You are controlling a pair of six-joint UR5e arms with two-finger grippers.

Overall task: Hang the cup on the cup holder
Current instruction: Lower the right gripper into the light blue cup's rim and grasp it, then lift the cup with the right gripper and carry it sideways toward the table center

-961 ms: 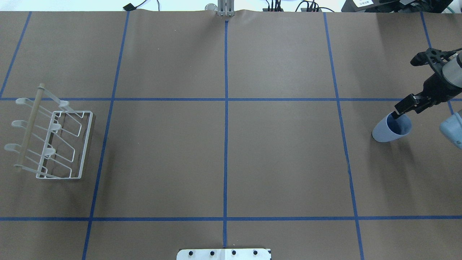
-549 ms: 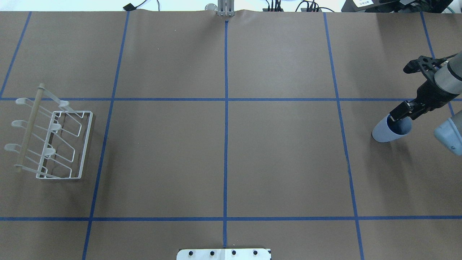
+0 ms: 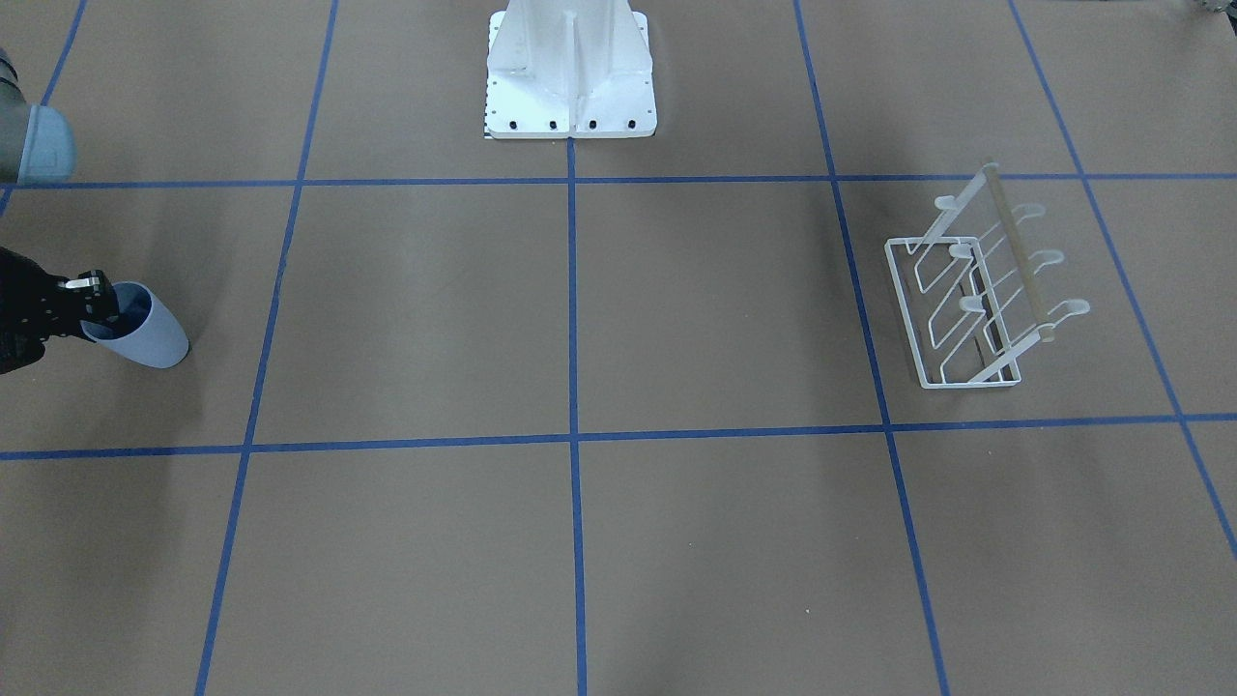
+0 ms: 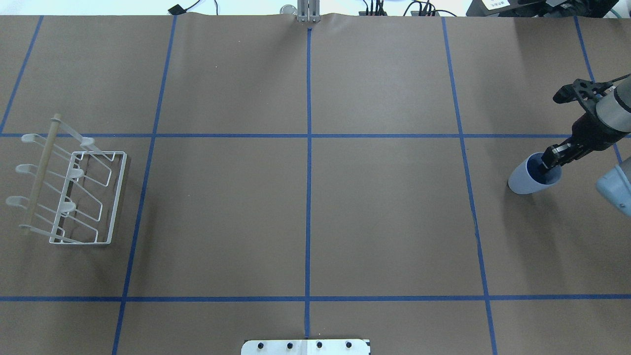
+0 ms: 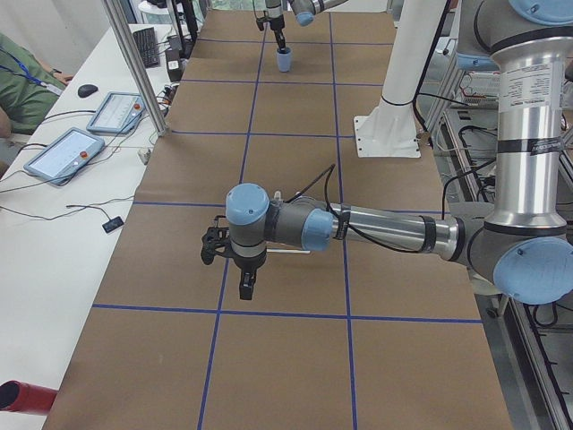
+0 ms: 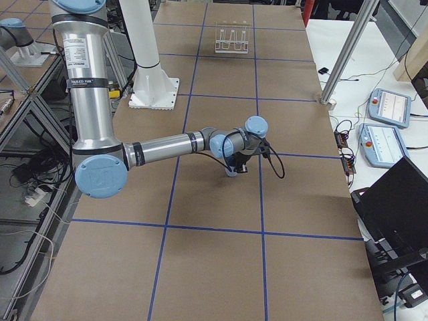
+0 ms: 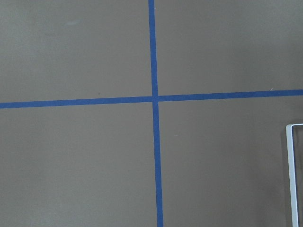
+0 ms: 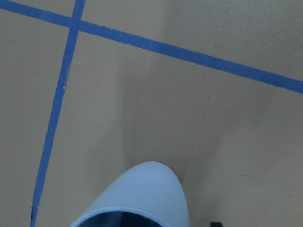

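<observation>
Frontally, the cup (image 3: pixel 145 338) sits at far left, mouth up, and the right gripper (image 3: pixel 100 298) has one finger inside its rim; I cannot tell whether it pinches the wall. Overhead, the cup holder (image 4: pixel 42 170) stands at the opposite edge, well apart, so a thin rim hold could slip during the carry. From the left side, the left gripper (image 5: pixel 246 285) hovers, finger state unreadable

Cup (image 4: pixel 522 182) matte blue plastic; cup holder (image 4: pixel 75 173) white wire, pale wooden rod (image 4: pixel 40 172); table cover (image 4: pixel 384 212) matt brown paper.

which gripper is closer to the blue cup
Right. The right gripper is at the rim of the cup; the left gripper hangs at the opposite end, by the cup holder.
</observation>
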